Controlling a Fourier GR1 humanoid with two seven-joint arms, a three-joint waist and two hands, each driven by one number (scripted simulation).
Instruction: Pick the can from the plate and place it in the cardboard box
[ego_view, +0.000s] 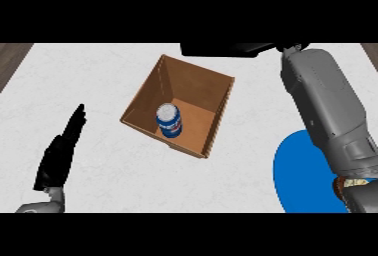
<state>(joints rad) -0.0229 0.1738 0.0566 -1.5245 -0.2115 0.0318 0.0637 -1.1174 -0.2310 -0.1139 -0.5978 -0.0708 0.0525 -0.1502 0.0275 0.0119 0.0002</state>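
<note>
A blue and white can stands upright inside the brown cardboard box, on its floor near the front wall. The blue plate lies at the lower right with a brownish item partly showing on it; my right forearm covers its right side. My right hand is stretched out flat at the top edge, just beyond the box's far corner, open and holding nothing. At the left of the counter my left hand rests open with its fingers pointing up, well apart from the box.
The white counter runs under everything. A strip of wooden floor shows past its upper left edge. My right forearm runs along the right side, from the plate up to the top edge.
</note>
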